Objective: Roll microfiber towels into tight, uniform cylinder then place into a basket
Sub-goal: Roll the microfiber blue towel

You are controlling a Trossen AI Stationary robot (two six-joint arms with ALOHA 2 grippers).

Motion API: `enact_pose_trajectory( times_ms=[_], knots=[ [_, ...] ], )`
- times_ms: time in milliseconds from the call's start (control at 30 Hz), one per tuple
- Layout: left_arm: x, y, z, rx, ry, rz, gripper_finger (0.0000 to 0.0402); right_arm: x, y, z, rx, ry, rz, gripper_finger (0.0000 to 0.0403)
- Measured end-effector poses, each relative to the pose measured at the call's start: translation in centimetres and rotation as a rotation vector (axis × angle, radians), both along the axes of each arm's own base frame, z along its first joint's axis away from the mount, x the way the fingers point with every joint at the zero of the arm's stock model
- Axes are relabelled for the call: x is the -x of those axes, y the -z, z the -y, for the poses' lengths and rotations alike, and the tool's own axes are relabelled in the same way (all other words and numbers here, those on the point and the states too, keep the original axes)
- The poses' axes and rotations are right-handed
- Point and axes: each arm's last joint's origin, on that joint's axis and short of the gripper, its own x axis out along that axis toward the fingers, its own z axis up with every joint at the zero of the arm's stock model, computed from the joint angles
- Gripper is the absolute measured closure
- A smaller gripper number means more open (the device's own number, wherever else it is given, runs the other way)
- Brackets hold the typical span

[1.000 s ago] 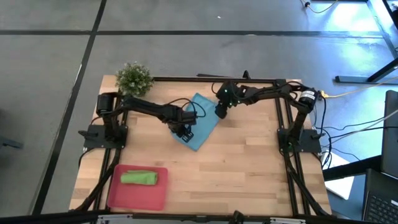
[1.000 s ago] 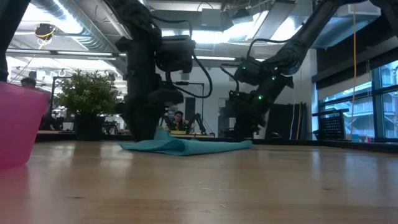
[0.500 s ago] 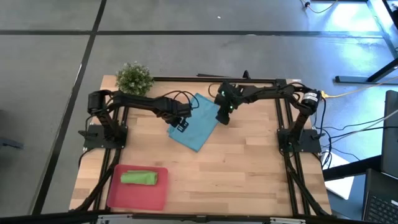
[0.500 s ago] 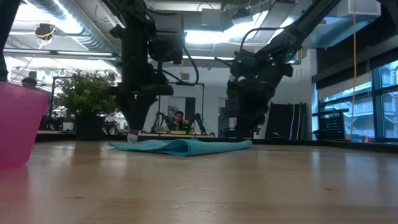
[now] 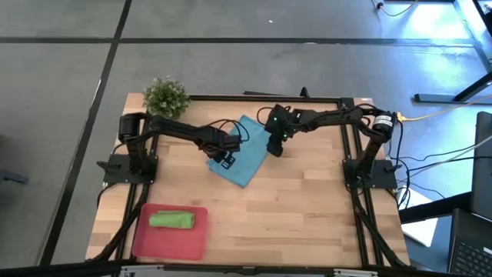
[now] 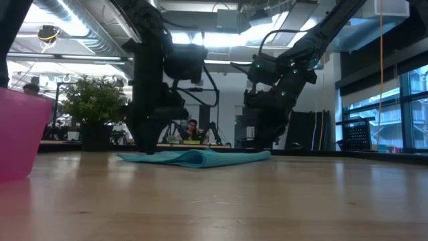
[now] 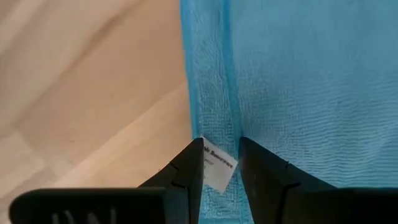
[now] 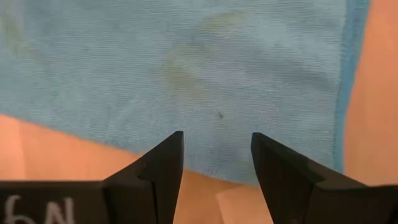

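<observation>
Bright ceiling lights (image 6: 221, 40) backlight the low view (arms silhouetted); wrist views soft.

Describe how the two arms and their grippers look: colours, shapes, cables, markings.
Both arms are dark, slender and jointed, with black cables looping alongside. The left gripper and right gripper each end in two black wedge-shaped fingers. The right arm's wrist shows small green lights. White handwritten marks sit on each gripper body. A yellow cable leads away from the right arm's base.

A light wooden plank desk (image 5: 307, 208) is seen. A flat light blue microfiber cloth (image 5: 247, 154) is spread near its far edge, a small bushy green plant (image 5: 165, 96) is set on the far left corner, and a shallow pinkish-red plastic tray (image 5: 171, 238) is placed at the near left corner.
</observation>
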Motion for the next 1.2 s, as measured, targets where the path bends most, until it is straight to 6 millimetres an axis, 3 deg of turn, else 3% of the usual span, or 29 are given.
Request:
enact_pose_trajectory(
  times_ms=[600, 900, 1200],
  knots=[
    [-0.7, 0.8, 2.9, 0.051, 0.007, 0.002, 0.0308, -0.4, -0.2, 0.6, 0.112, 0.060, 0.019, 0.0214],
    [-0.7, 0.9, 3.3, 0.056, -0.022, 0.010, 0.0308, -0.5, -0.3, -0.8, -0.199, -0.039, 0.095, 0.0214],
    [-0.8, 0.9, 3.4, 0.070, -0.049, 0.030, 0.0308, -0.5, 0.2, -1.3, -0.011, -0.030, 0.014, 0.0214]
  ],
)
